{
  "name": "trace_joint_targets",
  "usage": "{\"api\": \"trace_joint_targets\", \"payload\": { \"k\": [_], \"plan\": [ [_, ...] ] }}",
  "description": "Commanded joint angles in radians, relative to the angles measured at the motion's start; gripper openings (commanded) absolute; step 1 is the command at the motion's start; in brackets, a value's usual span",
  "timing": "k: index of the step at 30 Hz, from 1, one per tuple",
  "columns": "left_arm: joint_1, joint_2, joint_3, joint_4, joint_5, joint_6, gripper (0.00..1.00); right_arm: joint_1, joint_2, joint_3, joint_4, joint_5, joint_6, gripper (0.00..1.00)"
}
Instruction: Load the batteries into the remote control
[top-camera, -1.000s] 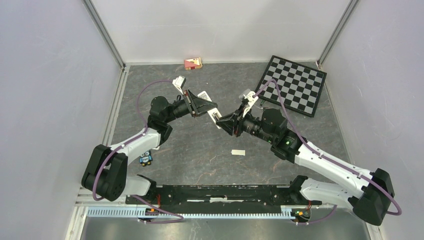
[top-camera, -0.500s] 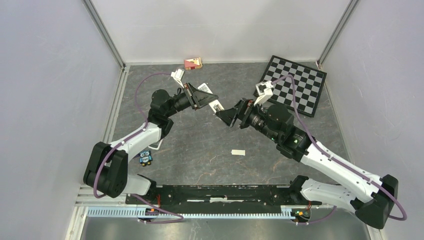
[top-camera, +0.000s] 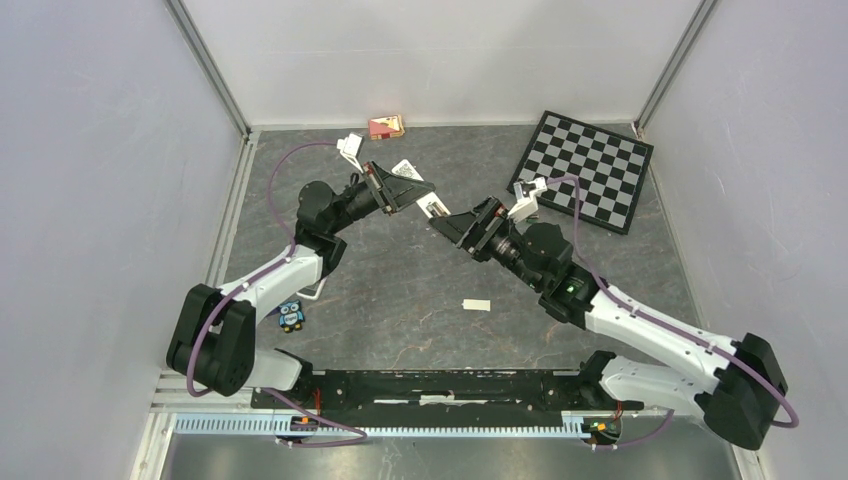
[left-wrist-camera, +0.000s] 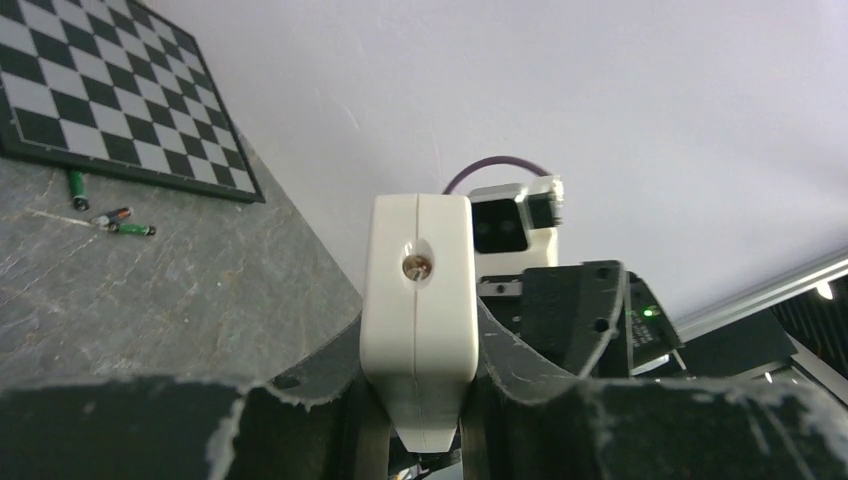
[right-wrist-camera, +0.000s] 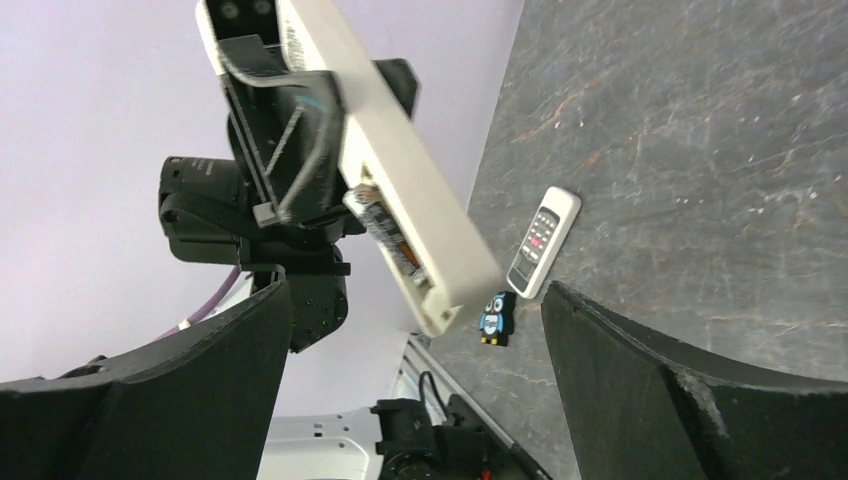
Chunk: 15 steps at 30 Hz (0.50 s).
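The left gripper clamps the remote control aloft, its battery bay facing the right gripper's wide-spread jaws, for loading, while loose batteries lie beside the checkerboard in the worktop's far-right corner.

Right gripper jaws wide, holding nothing. Left gripper clamps white remote, tilted, open back toward camera, battery sticking partly out. On table: small second remote, blue toy just beside it.

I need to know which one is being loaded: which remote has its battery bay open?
The white remote held in the left gripper, bay exposed; the other remote lies buttons-up on the table.
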Motion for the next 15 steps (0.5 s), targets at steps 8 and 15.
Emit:
{"api": "trace_joint_targets", "payload": {
  "k": [8, 15],
  "plan": [
    [0.001, -0.028, 0.004, 0.118, 0.013, -0.027, 0.02, 0.0, 0.086, 0.001, 0.251, -0.001, 0.126, 0.98],
    [0.001, -0.029, 0.002, 0.141, 0.03, -0.016, 0.02, 0.0, 0.124, 0.032, 0.246, 0.01, 0.14, 0.94]
  ]
}}
